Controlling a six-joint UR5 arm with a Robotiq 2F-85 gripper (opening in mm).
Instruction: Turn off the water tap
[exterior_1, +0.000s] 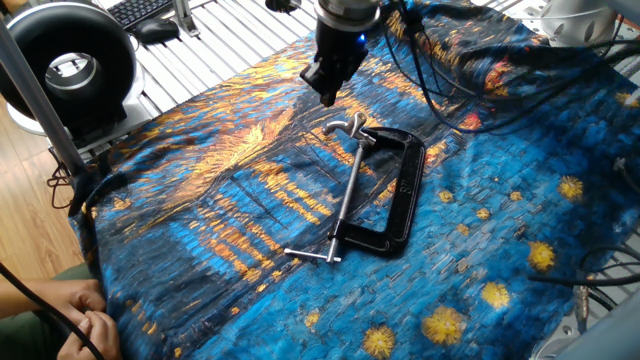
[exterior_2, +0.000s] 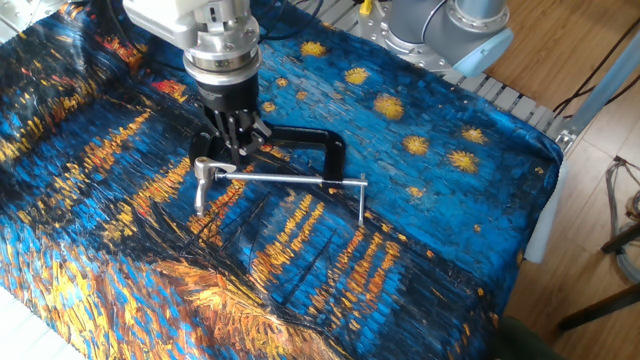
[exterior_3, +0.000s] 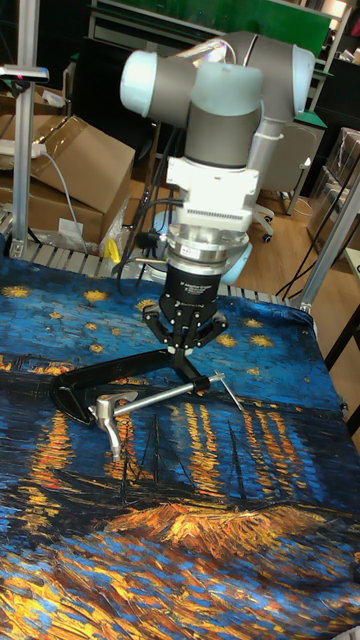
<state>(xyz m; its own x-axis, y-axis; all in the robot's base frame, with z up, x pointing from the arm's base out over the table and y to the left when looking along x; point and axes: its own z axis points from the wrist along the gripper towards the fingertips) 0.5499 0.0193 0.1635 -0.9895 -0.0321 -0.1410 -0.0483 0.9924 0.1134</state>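
The water tap (exterior_1: 345, 126) is a small shiny curved handle on the end of the long silver rod (exterior_1: 347, 190) of a black C-clamp (exterior_1: 405, 190), which lies flat on the blue and orange cloth. The tap also shows in the other fixed view (exterior_2: 205, 172) and the tall fixed view (exterior_3: 105, 410). My gripper (exterior_1: 326, 95) hangs in the air just beyond the tap end, not touching it. Its fingertips (exterior_3: 184, 350) meet in a point with nothing between them. The thin crossbar (exterior_1: 313, 255) sits at the rod's far end.
A black ring-shaped device (exterior_1: 65, 65), a keyboard (exterior_1: 150, 10) and a mouse (exterior_1: 158, 32) lie past the cloth's left edge. Cables (exterior_1: 470, 70) trail over the cloth behind the arm. A person's hand (exterior_1: 85, 320) rests at the near left corner. A second arm's base (exterior_2: 450, 25) stands at the far edge.
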